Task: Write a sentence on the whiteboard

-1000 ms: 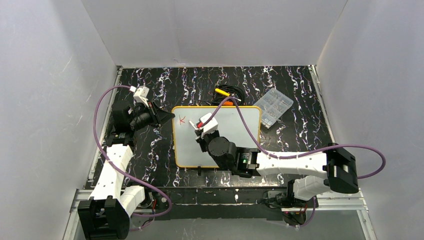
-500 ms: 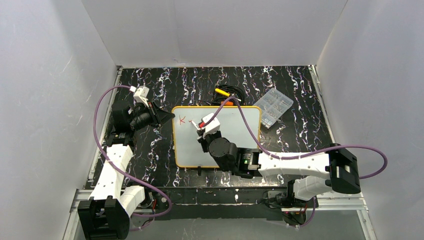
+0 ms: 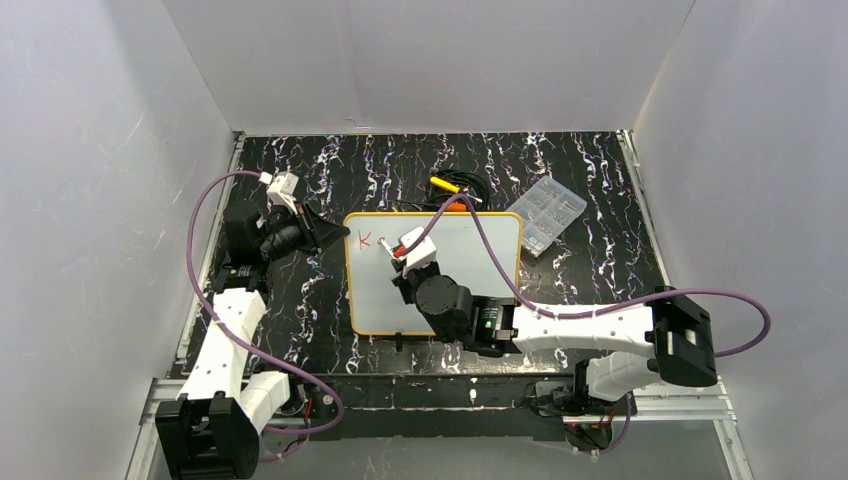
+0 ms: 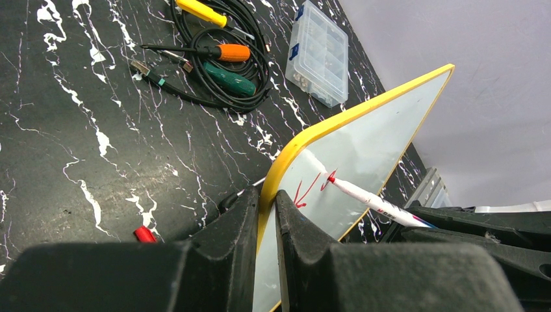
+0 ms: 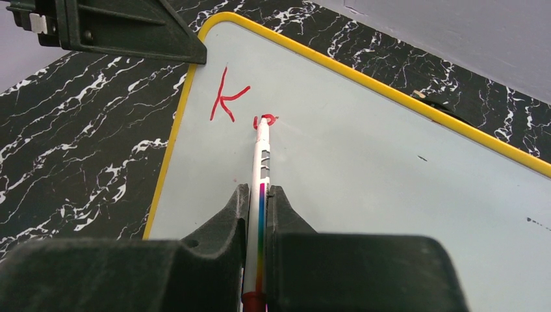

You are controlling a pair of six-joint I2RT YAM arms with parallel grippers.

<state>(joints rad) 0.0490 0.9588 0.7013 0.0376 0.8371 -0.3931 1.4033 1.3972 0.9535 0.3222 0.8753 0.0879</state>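
Observation:
The whiteboard [image 3: 370,295], white with a yellow rim, stands tilted in the middle of the black marbled table. My left gripper [image 4: 266,195] is shut on its rim at the far left corner [image 3: 340,232]. My right gripper [image 5: 258,190] is shut on a white marker [image 5: 262,146] with a red tip, over the board's upper left part [image 3: 405,258]. The tip touches the board just right of a red "K" [image 5: 226,102], at a small red curl [image 5: 265,119]. That is all of the sentence that shows. The K [image 4: 305,193] and the marker [image 4: 373,201] also show in the left wrist view.
A clear plastic box [image 3: 546,210] lies beyond the board's far right corner. Yellow, orange and green screwdrivers sit on a coil of black cable [image 4: 221,65] behind the board. A small red cap [image 4: 144,234] lies on the table beside my left fingers. White walls enclose the table.
The marker tip has made small moves just right of the K, leaving a new red curl there. The left gripper and the board have not moved.

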